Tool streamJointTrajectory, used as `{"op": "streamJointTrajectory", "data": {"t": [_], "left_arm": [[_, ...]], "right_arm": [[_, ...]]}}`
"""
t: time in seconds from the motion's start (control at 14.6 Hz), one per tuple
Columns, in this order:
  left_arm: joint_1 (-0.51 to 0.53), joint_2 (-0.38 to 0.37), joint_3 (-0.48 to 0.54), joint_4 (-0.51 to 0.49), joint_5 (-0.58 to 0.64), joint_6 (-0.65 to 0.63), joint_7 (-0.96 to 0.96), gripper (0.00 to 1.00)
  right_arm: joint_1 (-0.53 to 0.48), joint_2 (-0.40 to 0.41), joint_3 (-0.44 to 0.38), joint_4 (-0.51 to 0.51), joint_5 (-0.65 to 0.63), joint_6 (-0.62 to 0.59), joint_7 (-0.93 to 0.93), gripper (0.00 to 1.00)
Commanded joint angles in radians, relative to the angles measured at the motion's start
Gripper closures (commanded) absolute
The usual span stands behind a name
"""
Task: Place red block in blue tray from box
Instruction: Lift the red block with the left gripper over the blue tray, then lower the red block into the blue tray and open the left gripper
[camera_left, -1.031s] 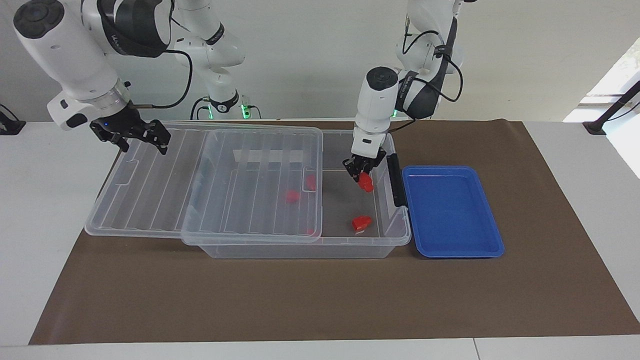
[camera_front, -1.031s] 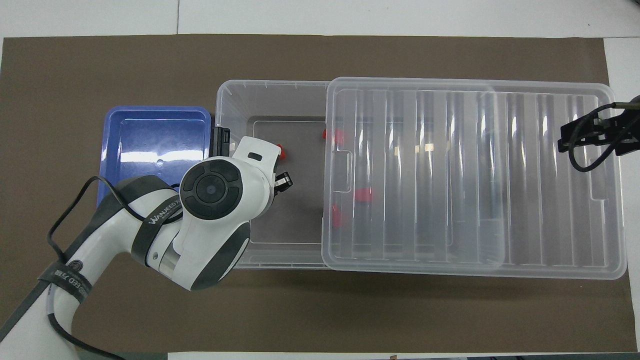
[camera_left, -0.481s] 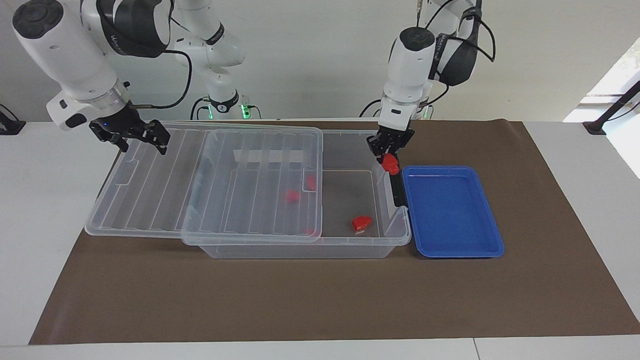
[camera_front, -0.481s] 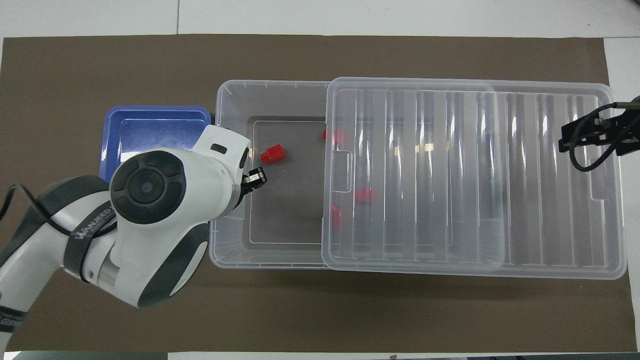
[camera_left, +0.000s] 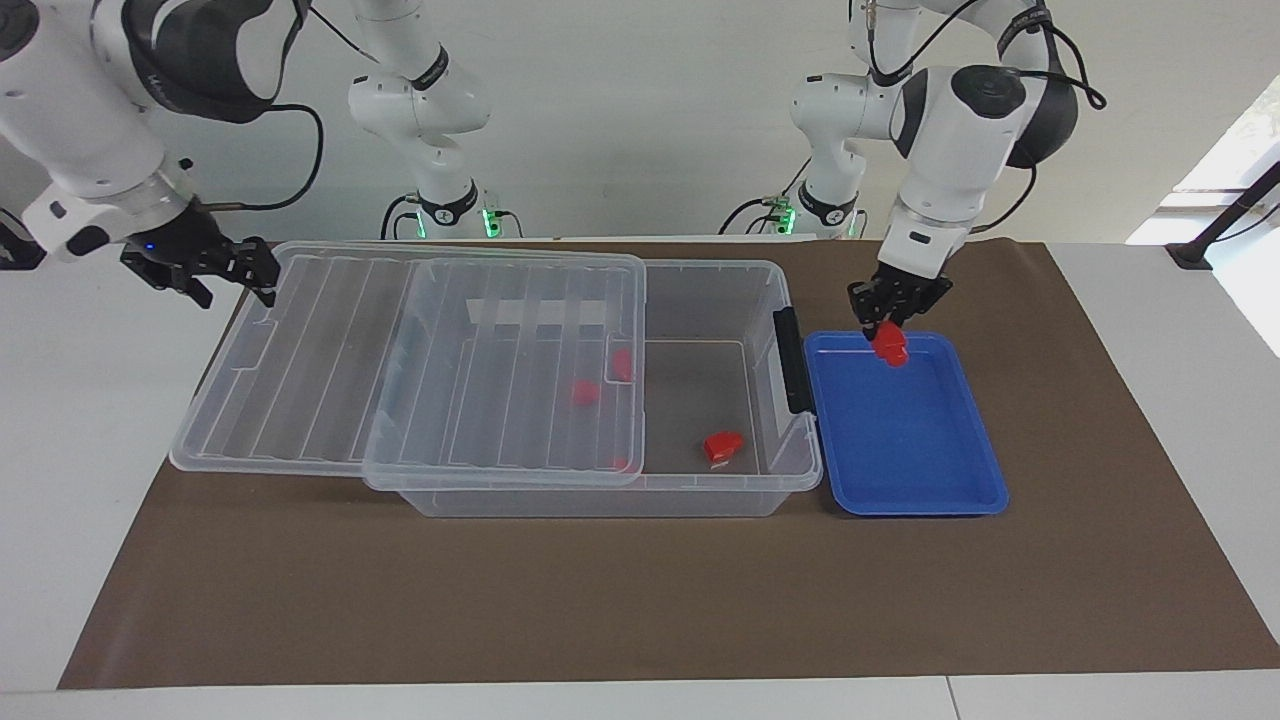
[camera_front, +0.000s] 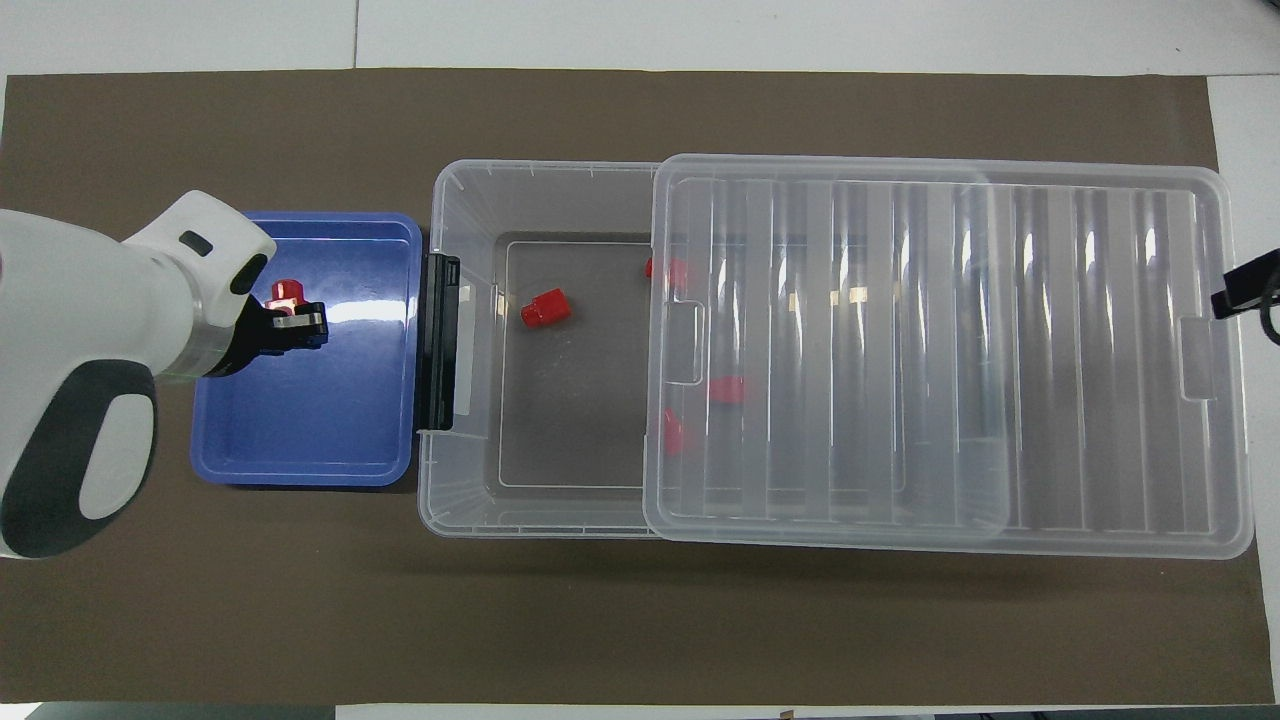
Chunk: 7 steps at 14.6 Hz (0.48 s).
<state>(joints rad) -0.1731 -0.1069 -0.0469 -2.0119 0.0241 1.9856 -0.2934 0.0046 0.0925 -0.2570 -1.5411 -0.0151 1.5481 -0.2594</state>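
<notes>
My left gripper is shut on a red block and holds it in the air over the blue tray, above about the tray's middle. In the overhead view the gripper and block also show over the tray. The clear box stands beside the tray, its black latch toward it. Another red block lies on the box's bare floor. My right gripper is open and empty, over the table by the lid's end.
The ribbed clear lid lies slid across the box toward the right arm's end, overhanging it. Several red blocks show through the lid, also in the overhead view. A brown mat covers the table.
My left gripper lifted the red block out of the box, passed over the latch and now hangs over the blue tray. My right gripper moved a little farther from the box.
</notes>
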Motion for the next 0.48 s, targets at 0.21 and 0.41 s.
{"op": "streamJointTrajectory", "data": {"t": [0.21,0.41], "left_arm": [[0.133,0.022,-0.01,-0.082,-0.006,0.082,0.221,1.0],[0.136,0.067,-0.01,-0.111,-0.006,0.151,0.229,1.0]], "right_arm": [[-0.054,-0.043,-0.108,-0.18,-0.003,0.138,-0.104,1.0],[-0.057,-0.042,-0.125,-0.249,-0.003,0.225,-0.139,1.0]]}}
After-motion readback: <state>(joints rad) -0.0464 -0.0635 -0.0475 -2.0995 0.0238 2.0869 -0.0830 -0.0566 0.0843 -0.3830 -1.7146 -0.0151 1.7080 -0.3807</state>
